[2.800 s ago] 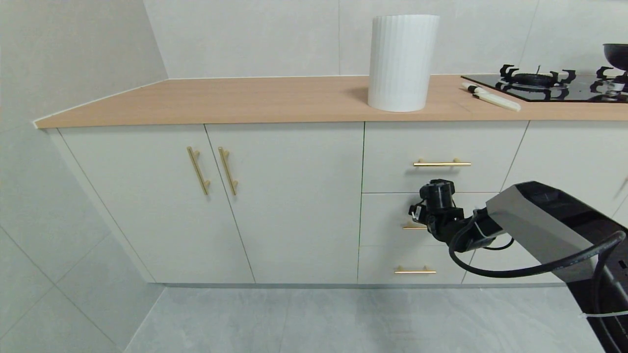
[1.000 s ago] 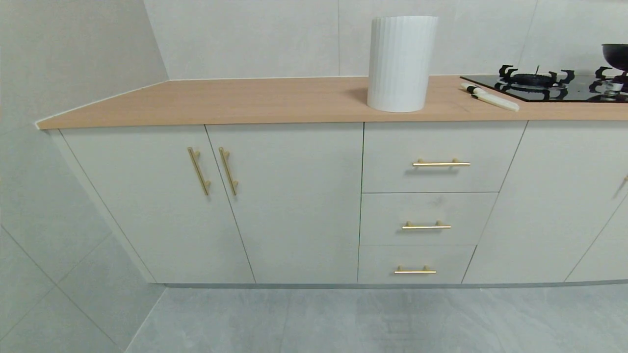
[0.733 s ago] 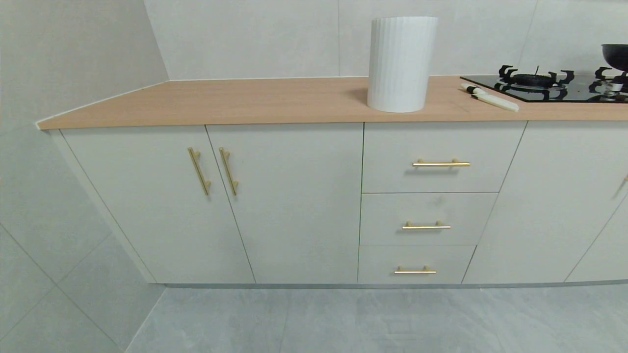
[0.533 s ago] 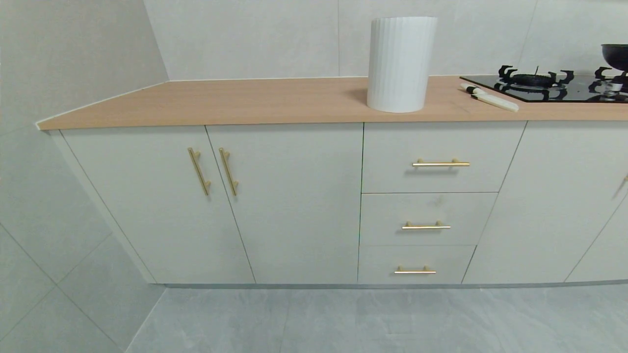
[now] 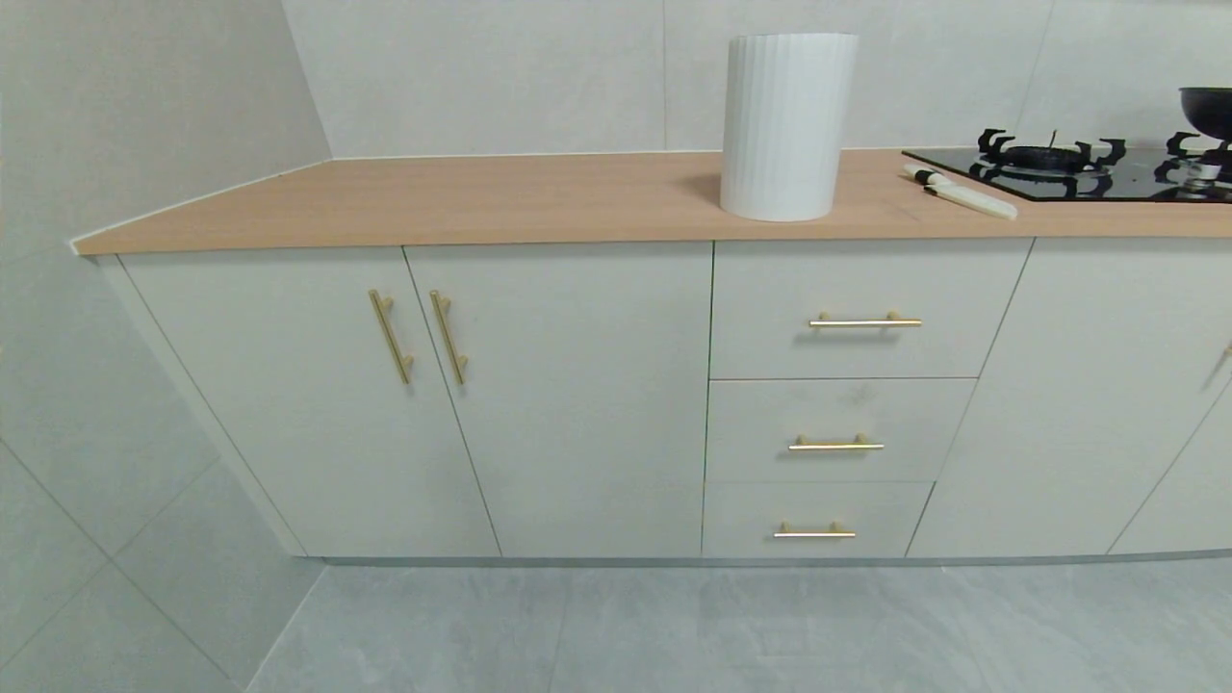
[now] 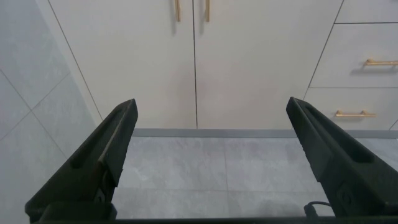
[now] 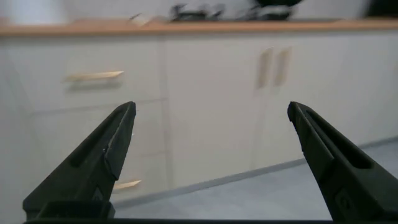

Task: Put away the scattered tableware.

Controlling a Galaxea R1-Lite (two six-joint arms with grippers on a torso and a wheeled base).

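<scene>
The kitchen is bright, with soft, even light. The tall white ribbed cylinder (image 5: pixel 789 125) drops a faint shadow to its left on the light brown wooden countertop (image 5: pixel 481 197). The gold bar handle of the top drawer (image 5: pixel 864 321) leaves a thin shadow under it. The shiny black glass stove top (image 5: pixel 1116 181) mirrors its burners. Cabinet lines lean outward near the head view's left edge.

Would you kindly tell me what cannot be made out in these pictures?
Tall white ribbed container, head view: its wall hides any contents.
Pale slim utensil beside the black gas hob, head view: too small to identify.
Black pan, head view: cut off by the right edge.
Cream drawers with brass handles, head view: shut fronts hide the insides.
Wooden worktop, right wrist view: things on it blurred.
</scene>
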